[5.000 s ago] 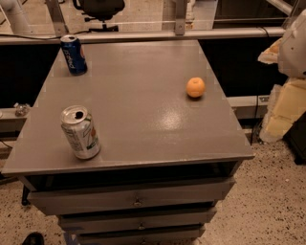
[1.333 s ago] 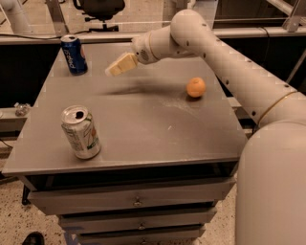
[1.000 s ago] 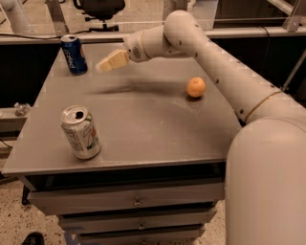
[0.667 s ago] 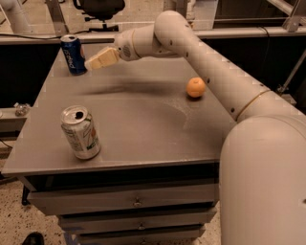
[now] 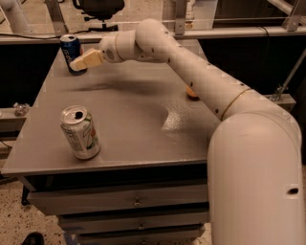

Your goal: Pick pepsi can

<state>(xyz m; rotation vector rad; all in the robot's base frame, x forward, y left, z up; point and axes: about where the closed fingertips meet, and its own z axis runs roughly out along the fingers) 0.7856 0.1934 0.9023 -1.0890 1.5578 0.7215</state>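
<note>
Arm: the big white jointed robot arm [image 5: 205, 86] fills the right of my view. It stretches out over the table from its near right corner toward its far left corner.

Table: a grey flat-topped table [image 5: 138, 124], standing on grey metal drawers [image 5: 136, 203]. Everything below is placed by this table.

Office chair: a black chair [image 5: 100, 7] stands beyond the table's far edge, out of the way.

Silver-white can: an upright opened can with green and orange markings [image 5: 80, 132], near the table's front left corner. It sits well apart from the arm's working end and is not the one wanted.

Pepsi can: the small dark blue soda can with a silver top [image 5: 70, 48] stands upright at the table's far left corner, its long axis vertical.

Gripper: the tan wedge-shaped gripper [image 5: 75, 63] hangs above the table's far left area, pointing left and a little downward. I cannot tell whether it is apart or together, and I see nothing held in it.

Orange: a small round orange fruit [image 5: 191, 92] lies near the table's right edge, half hidden behind the arm.

Gripper to can: the pepsi can lies straight ahead of the gripper, to its left. The tip overlaps the can's lower right side from where I stand, and I cannot say whether they touch.

Judgement: with the can upright and the approach coming from its right side, I'd say the grasp calls for closing across the can's round body. The can is close to the table's corner, so a push could send it off.
</note>
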